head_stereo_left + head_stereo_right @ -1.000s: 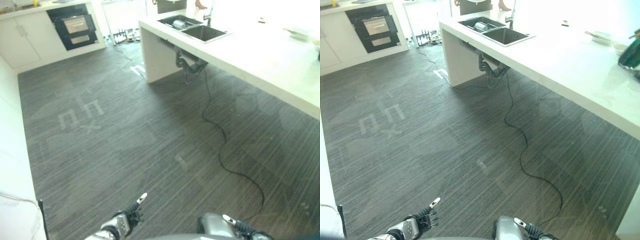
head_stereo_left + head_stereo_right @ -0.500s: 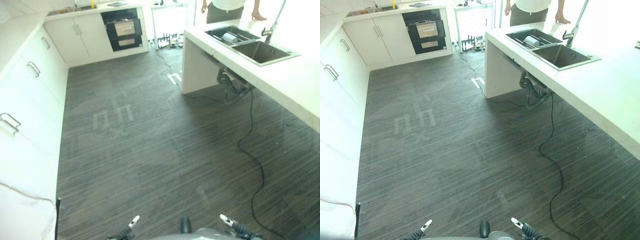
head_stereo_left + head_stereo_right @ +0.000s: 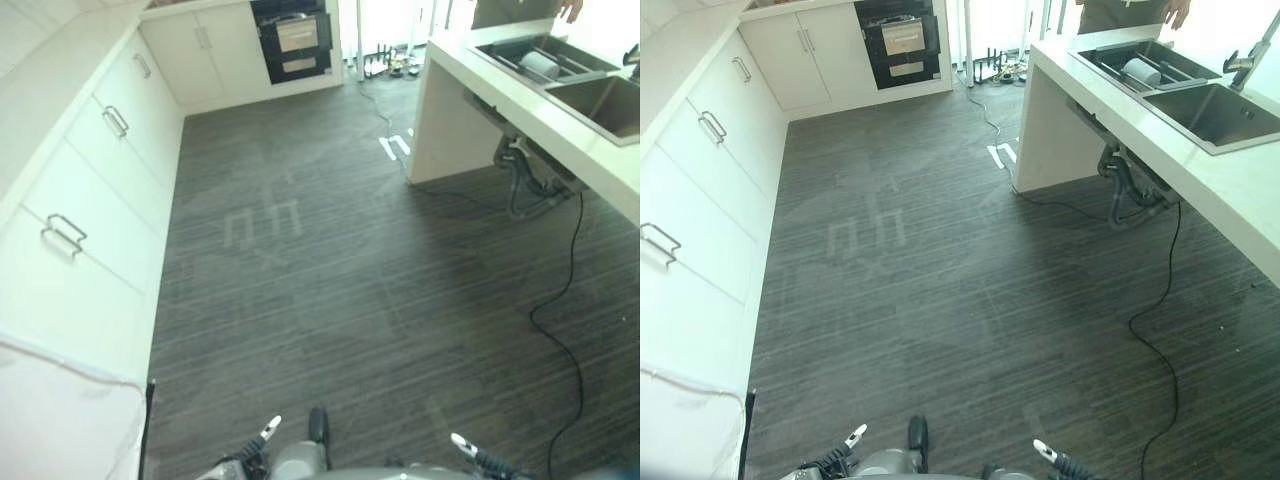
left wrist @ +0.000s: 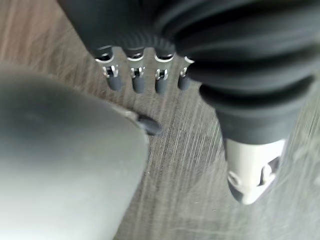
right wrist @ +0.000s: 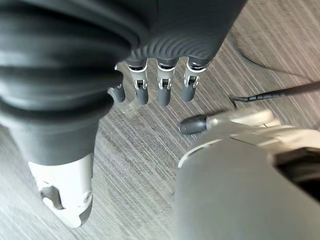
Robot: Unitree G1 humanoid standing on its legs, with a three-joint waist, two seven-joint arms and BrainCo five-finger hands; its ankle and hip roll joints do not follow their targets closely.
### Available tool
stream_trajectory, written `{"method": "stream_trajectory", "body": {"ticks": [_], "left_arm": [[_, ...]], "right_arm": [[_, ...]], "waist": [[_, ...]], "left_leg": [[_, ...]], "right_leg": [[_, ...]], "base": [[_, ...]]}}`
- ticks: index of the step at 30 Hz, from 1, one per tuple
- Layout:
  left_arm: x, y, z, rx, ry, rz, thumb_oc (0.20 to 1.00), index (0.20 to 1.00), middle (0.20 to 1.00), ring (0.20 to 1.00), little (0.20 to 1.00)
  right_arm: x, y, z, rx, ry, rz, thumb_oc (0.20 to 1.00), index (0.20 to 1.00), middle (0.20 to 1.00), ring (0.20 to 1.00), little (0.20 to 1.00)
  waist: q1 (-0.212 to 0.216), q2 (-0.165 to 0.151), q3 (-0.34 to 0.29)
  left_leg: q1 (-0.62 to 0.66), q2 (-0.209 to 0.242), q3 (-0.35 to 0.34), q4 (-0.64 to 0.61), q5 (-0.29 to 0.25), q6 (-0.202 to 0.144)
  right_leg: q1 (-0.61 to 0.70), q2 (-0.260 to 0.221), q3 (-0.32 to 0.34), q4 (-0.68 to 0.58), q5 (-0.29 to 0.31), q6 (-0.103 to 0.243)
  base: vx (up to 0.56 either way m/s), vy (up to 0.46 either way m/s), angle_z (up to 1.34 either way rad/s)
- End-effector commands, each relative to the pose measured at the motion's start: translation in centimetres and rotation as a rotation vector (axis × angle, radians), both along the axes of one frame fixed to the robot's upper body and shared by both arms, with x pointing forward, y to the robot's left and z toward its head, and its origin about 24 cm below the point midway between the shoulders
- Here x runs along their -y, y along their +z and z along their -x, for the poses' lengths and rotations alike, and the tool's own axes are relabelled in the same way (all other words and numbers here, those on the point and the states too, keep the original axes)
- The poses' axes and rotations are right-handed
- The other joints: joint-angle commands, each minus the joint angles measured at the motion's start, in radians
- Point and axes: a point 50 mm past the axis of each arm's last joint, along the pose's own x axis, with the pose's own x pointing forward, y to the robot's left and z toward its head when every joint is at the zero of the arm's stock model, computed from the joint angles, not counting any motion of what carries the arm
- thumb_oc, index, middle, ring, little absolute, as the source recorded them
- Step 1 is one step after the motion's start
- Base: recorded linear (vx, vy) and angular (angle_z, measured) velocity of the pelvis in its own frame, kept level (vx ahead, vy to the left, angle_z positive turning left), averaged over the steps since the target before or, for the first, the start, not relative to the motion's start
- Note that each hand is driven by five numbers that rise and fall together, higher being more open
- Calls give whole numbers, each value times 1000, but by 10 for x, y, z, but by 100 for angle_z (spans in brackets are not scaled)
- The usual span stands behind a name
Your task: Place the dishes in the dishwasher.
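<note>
Left hand (image 4: 145, 80) hangs low over the dark striped floor (image 3: 940, 290), fingers straight, holding nothing. Right hand (image 5: 155, 85) likewise low, fingers relaxed and empty. A built-in black appliance (image 3: 898, 42), dishwasher or oven, cannot tell which, sits in the white cabinets (image 3: 700, 180) at the far wall, well apart from both hands. On the right a white counter (image 3: 1240, 200) carries a double sink (image 3: 1200, 95); a cylindrical dish or cup (image 3: 1140, 72) lies in its far basin. A person (image 3: 1130, 12) stands behind it.

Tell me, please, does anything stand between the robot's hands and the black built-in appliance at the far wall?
Nothing visible does: only floor lies between the left hand, the right hand and the black appliance; the sink counter stands aside, right.
</note>
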Motion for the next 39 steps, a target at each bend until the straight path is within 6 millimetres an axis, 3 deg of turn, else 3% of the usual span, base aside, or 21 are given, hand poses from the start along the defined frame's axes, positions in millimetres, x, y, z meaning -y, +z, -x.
{"method": "stream_trajectory", "body": {"ticks": [1,3,4,7,9,11,14,15,17,20,22,23,26,28,30,33,34,39], "left_arm": [[7,-5,20,-80,-113,11,1000,1000,1000,1000,1000],[6,-4,14,-62,-121,14,1000,1000,1000,1000,1000],[6,-3,11,-56,-97,12,1000,1000,1000,1000,1000],[3,-2,11,-55,-99,14,1000,1000,1000,1000,1000],[3,-2,10,-50,-123,24,1000,1000,1000,1000,1000],[6,-3,11,-49,-129,34,1000,1000,1000,1000,1000],[9,-4,13,-37,-108,40,1000,1000,1000,1000,1000],[11,-4,12,-35,-77,50,1000,1000,1000,1000,1000],[12,-4,13,-30,-78,51,1000,1000,1000,1000,1000],[11,-3,9,-23,-71,29,1000,1000,1000,1000,1000],[8,-2,5,-8,-7,33,1000,1000,1000,1000,1000],[8,-2,4,-4,1,34,1000,1000,1000,1000,1000],[10,-2,3,14,-11,35,1000,1000,1000,1000,1000],[12,-2,1,26,-17,33,1000,1000,1000,1000,1000],[16,-2,1,32,-25,38,1000,1000,1000,1000,1000],[18,-3,5,25,-49,36,1000,1000,1000,1000,1000],[19,-4,10,10,-71,37,1000,1000,1000,1000,1000],[15,-3,5,33,-134,19,1000,1000,1000,1000,1000]], "right_arm": [[-2,3,-16,83,-90,-11,1000,1000,1000,1000,1000],[-3,4,-19,101,-87,4,1000,1000,1000,1000,1000],[-3,5,-22,96,-69,12,1000,1000,1000,1000,1000],[-2,4,-19,66,-87,11,1000,1000,1000,1000,1000],[-1,2,-12,35,-101,16,1000,1000,1000,1000,1000],[-2,-1,-2,-4,-99,21,1000,1000,1000,1000,1000],[-2,-4,15,-65,-90,24,1000,1000,1000,1000,1000],[0,-5,23,-81,-93,33,1000,1000,1000,1000,1000],[4,-4,23,-65,-81,45,1000,1000,1000,1000,1000],[11,0,10,-20,-79,47,1000,1000,1000,1000,1000],[16,5,-8,21,-17,56,1000,1000,1000,1000,1000],[16,6,-11,28,-18,56,1000,1000,1000,1000,1000],[16,8,-17,27,8,55,1000,1000,1000,1000,1000],[15,7,-17,16,9,57,1000,1000,1000,1000,1000],[14,5,-12,-7,9,54,1000,1000,1000,1000,1000],[15,4,-4,-14,-6,56,1000,1000,1000,1000,1000],[15,3,-2,-16,-25,61,1000,1000,1000,1000,1000],[7,1,2,-37,18,51,1000,1000,1000,1000,1000]], "waist": [[0,2,-55],[-23,16,-45],[-26,18,-35],[-38,-1,-23],[-66,-20,-14],[-82,-25,-11],[-91,-32,-23],[-97,-34,-37],[-94,-36,-46],[-78,-44,-43],[-51,-60,-27],[-40,-63,-21],[-9,-65,-3],[4,-62,10],[28,-47,16],[40,-41,10],[39,-39,-3],[40,-47,-37]], "left_leg": [[11,-18,2,11,-61,-6],[32,-29,19,9,-79,23],[48,-34,50,6,-96,34],[84,-48,64,6,-136,31],[131,-59,63,6,-181,25],[168,-53,83,6,-212,23],[202,-41,96,19,-228,18],[214,-32,82,45,-244,16],[214,-15,83,109,-257,6],[155,20,71,301,-190,-20],[27,43,59,543,-116,-47],[-15,33,44,554,-119,-40],[-105,-2,17,467,-94,-24],[-146,1,32,378,-60,-35],[-183,12,33,184,8,-66],[-212,38,82,98,53,-88],[-200,45,135,83,41,-79],[-154,7,160,71,-16,-21]], "right_leg": [[-123,-20,-2,187,25,37],[-234,-28,-19,411,75,68],[-301,-56,-63,497,111,88],[-346,-54,-82,312,136,94],[-400,-72,-54,119,247,131],[-421,-77,-58,80,275,141],[-388,-65,-60,57,258,117],[-366,-48,-31,56,241,97],[-334,-30,-32,69,209,70],[-293,-2,-25,77,163,25],[-223,20,-10,78,113,-18],[-204,25,1,76,105,-22],[-151,45,48,60,86,-21],[-112,54,53,39,75,-18],[-52,68,55,0,57,-12],[1,59,42,-31,37,-2],[20,45,30,-31,17,6],[32,15,20,29,-31,24]], "base": [[109,236,-22],[118,241,-51],[176,131,-82],[253,-106,-109],[333,-208,-53],[316,-160,-3],[356,-238,4],[391,-286,11],[351,-299,19],[249,-309,-9],[307,-316,-42],[224,-162,-43],[227,12,-49],[232,117,-41],[332,195,-15],[297,239,2],[361,355,-2],[274,242,-12]]}}
